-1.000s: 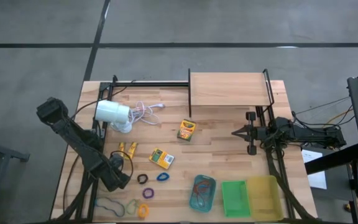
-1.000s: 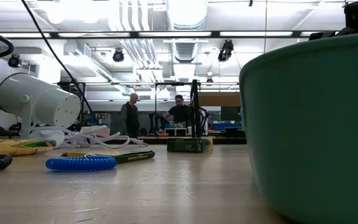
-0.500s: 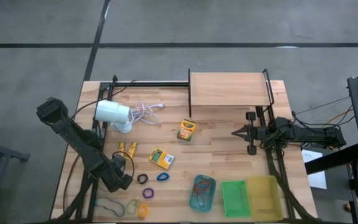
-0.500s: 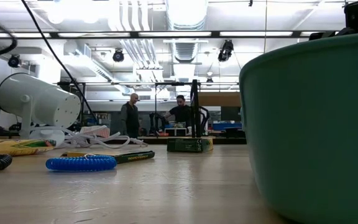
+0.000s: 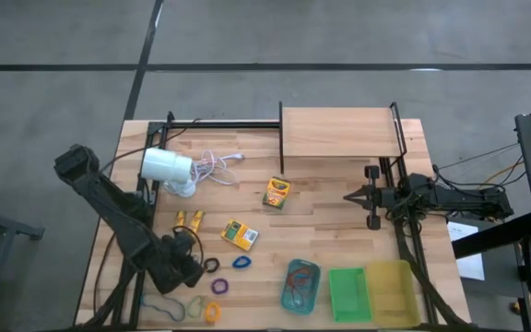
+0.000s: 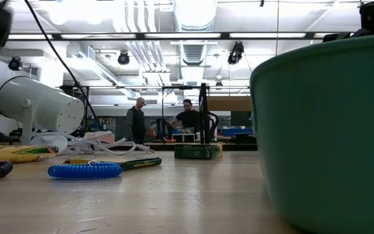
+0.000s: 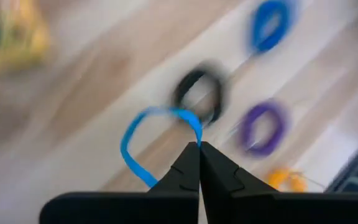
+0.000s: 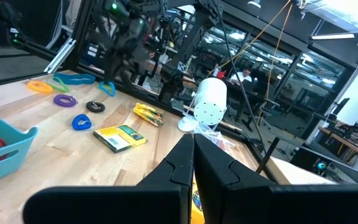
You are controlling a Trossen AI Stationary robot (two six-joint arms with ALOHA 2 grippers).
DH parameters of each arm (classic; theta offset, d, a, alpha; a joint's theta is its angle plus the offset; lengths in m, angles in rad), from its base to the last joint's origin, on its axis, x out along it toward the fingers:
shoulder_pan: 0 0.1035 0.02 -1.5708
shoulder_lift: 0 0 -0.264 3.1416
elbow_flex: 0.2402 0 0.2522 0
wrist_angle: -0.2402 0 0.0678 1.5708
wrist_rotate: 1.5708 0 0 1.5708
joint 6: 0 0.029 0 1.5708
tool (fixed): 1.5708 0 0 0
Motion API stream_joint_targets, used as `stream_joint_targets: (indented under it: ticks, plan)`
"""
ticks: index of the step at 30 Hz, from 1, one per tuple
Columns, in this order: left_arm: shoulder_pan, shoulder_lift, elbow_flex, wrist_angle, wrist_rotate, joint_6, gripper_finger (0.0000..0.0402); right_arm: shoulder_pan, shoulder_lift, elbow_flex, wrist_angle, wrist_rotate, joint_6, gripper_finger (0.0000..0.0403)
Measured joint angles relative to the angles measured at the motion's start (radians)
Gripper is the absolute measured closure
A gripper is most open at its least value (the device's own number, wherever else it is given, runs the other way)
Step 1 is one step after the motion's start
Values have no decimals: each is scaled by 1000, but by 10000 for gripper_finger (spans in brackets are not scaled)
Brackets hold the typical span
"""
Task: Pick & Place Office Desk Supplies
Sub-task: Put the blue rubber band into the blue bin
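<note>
My left claw (image 7: 199, 147) was closed, its tips pinched on a thin light-blue loop (image 7: 143, 138) that hung clear of the wood. From above, this claw (image 5: 192, 261) sat over the front left part of the surface (image 5: 330, 226), just beside the black loop (image 5: 211, 266). The wrist view was blurred, but below the held loop I could make out the black loop (image 7: 197, 94), the purple loop (image 7: 263, 124), the blue loop (image 7: 270, 23) and an orange loop (image 7: 283, 180), all lying flat and apart from each other.

Positions from above: blue loop (image 5: 241, 262) just right of the black one, purple loop (image 5: 219, 286) nearer the front edge, orange loop (image 5: 212, 312) and a green loop (image 5: 194, 304) at the front edge. One crayon box (image 5: 239, 235) lay flat mid-surface; a second crayon box (image 5: 276, 192) lay further back, well apart from it. Tiny yellow pieces (image 5: 189, 219) lay left of the nearer box, in front of the white lamp (image 5: 167, 167).

The teal tray (image 5: 300, 285) held red and blue loops; the green tray (image 5: 348, 293) and yellow tray (image 5: 390, 292) sat to its right.

My right claw (image 5: 352, 196) hung over the right side, in front of the wooden shelf (image 5: 339, 132); its tips (image 8: 191, 149) were pressed together with nothing between them
</note>
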Motion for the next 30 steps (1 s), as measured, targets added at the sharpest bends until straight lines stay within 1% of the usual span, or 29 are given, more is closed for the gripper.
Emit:
stream_joint_targets:
  ticks: [4,7,10,13,15,17,19,21,23,26,30]
  plan:
    - [-1,0,47,19,-273,157,398,0,0,0,0,0,0,394]
    - [-1,0,57,121,-476,312,398,0,0,0,0,0,0,394]
    - [-1,0,38,316,-622,551,398,0,0,0,0,0,0,394]
    - [0,17,4,574,-700,838,398,0,0,0,0,0,0,394]
    - [6,39,-21,750,-721,1023,398,0,0,0,0,0,0,394]
    - [15,67,-39,913,-722,1196,397,0,0,0,0,0,0,394]
    - [28,107,-48,1057,-721,1339,397,0,0,0,0,0,0,394]
    - [40,152,-51,1161,-714,1455,397,0,0,0,0,0,0,394]
    - [57,199,-52,1259,-676,1552,397,0,0,0,0,0,0,394]
    - [87,273,-51,1377,-600,1646,397,0,0,0,0,0,0,394]
    - [129,369,-17,1454,-499,1723,397,0,0,0,0,0,0,394]
